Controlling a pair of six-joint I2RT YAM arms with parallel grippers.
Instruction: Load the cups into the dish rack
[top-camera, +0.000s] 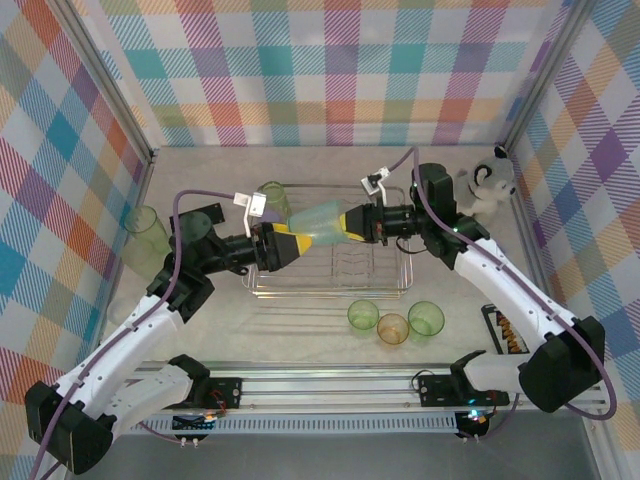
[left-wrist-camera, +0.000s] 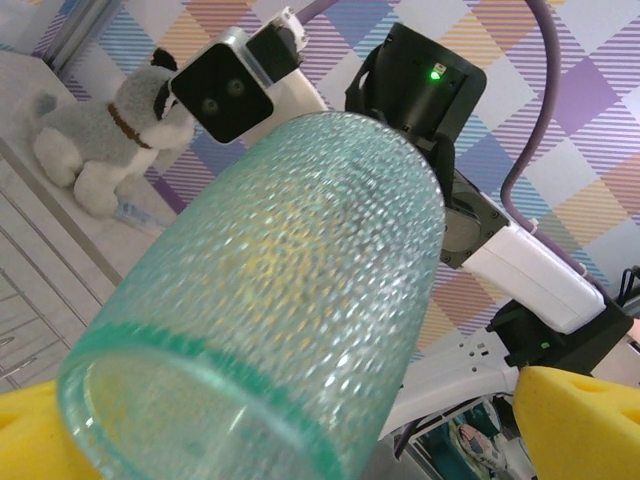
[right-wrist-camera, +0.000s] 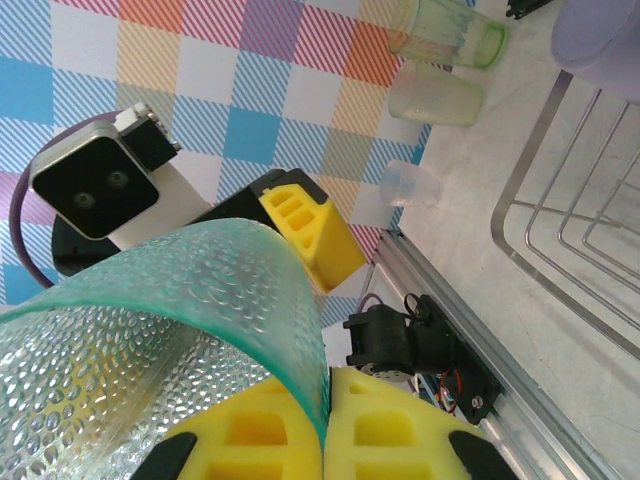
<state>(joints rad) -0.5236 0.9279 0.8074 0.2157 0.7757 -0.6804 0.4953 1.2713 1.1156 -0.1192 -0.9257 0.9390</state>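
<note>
Plaid walls (top-camera: 320, 70), beige table (top-camera: 300, 335). Teal cup (top-camera: 322, 228) hung aloft over back-centre part of dish rack (top-camera: 330, 288). It lay on its side, long axis approx. left–right btwn the two grippers, wider end twd right one. Right gripper (top-camera: 348, 224) pinched an edge of cup's wall btwn its pads. Left gripper (top-camera: 297, 245) jaws were spread wide either side of other end; contact unclear.

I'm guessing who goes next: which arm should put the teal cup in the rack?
Probably the left arm, taking the cup over: the right tool is shut on the wall of the teal cup, above the dish rack. The left tool is open at the cup's end, gripping nothing.
</note>
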